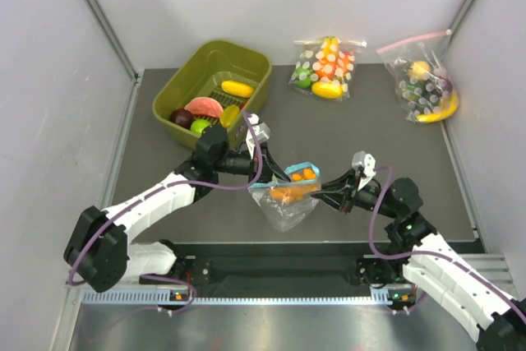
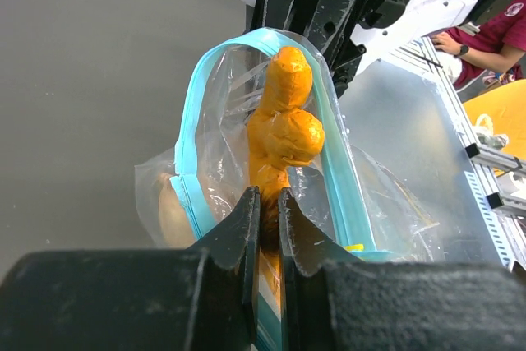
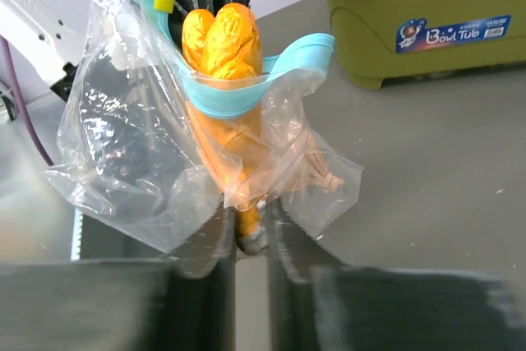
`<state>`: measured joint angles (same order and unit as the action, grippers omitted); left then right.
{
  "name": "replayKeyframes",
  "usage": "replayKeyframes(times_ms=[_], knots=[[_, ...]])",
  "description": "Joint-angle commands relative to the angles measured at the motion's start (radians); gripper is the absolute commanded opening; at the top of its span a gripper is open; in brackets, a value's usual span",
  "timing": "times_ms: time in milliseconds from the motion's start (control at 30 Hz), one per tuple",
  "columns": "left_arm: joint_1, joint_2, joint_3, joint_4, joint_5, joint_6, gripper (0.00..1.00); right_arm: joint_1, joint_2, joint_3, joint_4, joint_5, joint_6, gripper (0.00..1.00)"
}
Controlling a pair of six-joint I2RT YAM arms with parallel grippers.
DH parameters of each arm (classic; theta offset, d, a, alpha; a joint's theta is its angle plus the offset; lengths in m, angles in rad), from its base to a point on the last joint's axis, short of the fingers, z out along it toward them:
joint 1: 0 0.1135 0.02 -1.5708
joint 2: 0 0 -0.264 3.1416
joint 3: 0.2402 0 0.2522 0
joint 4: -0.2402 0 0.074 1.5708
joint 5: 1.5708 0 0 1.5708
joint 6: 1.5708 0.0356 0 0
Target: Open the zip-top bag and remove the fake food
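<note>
The zip-top bag [image 1: 286,197] hangs above the table [image 1: 345,137] between the two arms, its blue-stripped mouth spread into an open loop. Orange carrot pieces [image 2: 283,117] sit inside, one poking up through the mouth. The left gripper [image 2: 265,207] has its jaws clenched on the zip strip. The right gripper [image 3: 249,226] has its jaws pinching the opposite film. Opening looks done; emptying is not.

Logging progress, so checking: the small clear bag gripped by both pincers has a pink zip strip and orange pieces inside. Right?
Not quite. The zip strip on the zip-top bag is light blue, not pink, as the left wrist view shows. The rest holds: the left pincer and right pincer both grip it, with the orange pieces inside.
</note>
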<state>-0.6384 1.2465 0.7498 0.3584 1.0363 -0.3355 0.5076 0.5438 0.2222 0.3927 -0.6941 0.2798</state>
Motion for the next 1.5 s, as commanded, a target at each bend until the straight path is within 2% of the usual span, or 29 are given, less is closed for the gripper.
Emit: replayKeyframes(times_ms=[0, 233, 467, 633, 867, 1033, 1233, 1267, 1333, 1367, 1467], knots=[[-0.001, -0.044, -0.009, 0.067, 0.042, 0.003, 0.00, -0.006, -0.027, 0.012, 0.015, 0.024, -0.020, 0.02], [0.011, -0.091, -0.017, 0.014, 0.021, 0.044, 0.00, -0.029, -0.073, 0.014, -0.083, 0.177, -0.042, 0.00], [0.045, -0.144, -0.032, -0.003, 0.010, 0.053, 0.00, -0.040, -0.030, 0.025, -0.107, 0.212, -0.050, 0.02], [0.051, -0.160, -0.040, -0.001, 0.016, 0.047, 0.00, -0.040, -0.030, 0.026, -0.123, 0.234, -0.053, 0.00], [0.057, -0.170, -0.043, 0.011, 0.041, 0.041, 0.00, -0.052, -0.004, 0.039, -0.161, 0.323, -0.057, 0.00], [0.057, -0.160, -0.047, 0.013, 0.041, 0.043, 0.00, -0.069, -0.024, 0.032, -0.160, 0.318, -0.053, 0.00], [0.059, -0.148, -0.044, 0.027, 0.036, 0.039, 0.00, -0.070, 0.027, 0.039, -0.147, 0.286, -0.054, 0.00], [0.057, -0.139, -0.046, 0.022, 0.030, 0.046, 0.00, -0.070, 0.027, 0.040, -0.143, 0.272, -0.056, 0.02], [0.057, -0.105, -0.049, 0.016, 0.033, 0.061, 0.00, -0.070, 0.009, 0.042, -0.132, 0.239, -0.056, 0.13], [0.057, -0.093, -0.053, 0.017, 0.034, 0.064, 0.00, -0.070, -0.023, 0.040, -0.129, 0.231, -0.056, 0.28], [0.057, -0.056, -0.067, 0.062, 0.073, 0.052, 0.00, -0.070, -0.109, 0.017, -0.082, 0.167, -0.045, 0.48]])
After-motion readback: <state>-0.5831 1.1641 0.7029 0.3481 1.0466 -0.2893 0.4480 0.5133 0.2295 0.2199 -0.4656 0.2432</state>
